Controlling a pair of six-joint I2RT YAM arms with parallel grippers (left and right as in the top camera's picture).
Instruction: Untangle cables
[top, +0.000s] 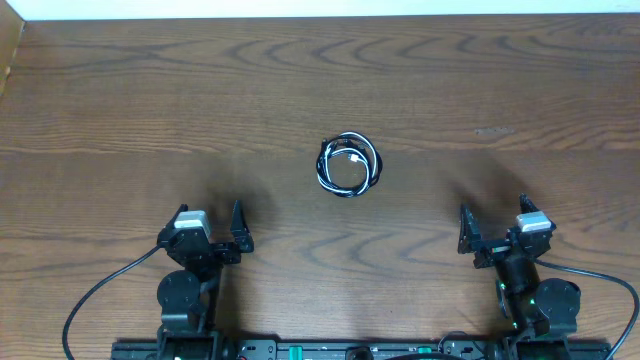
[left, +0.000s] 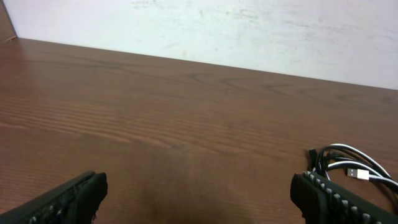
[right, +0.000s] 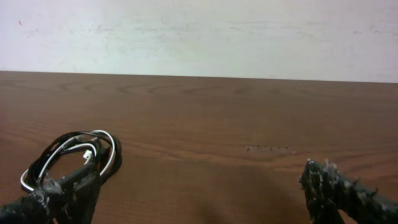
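Cables: thin white and black cords (top: 350, 165), coiled together, mid brown wooden tabletop (top: 150, 100).
Left tool (top: 210, 218): I see fingers apart, near left.
Right tool (top: 492, 218): fingers apart, near right.

— What colours lie left of the black right claw (right: 199, 183)?
— A thin white cord (right: 89, 154) and a thin black cord (right: 118, 158), on a dark brown wooden table (right: 249, 112) with wavy grain.
— Beyond it?
— An off-white wall (right: 199, 37).

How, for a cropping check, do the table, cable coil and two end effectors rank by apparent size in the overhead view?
1. table
2. left end effector and right end effector: alike, not ranked apart
3. cable coil: clearly smaller; the end effectors may sit nearer the camera, so unsure
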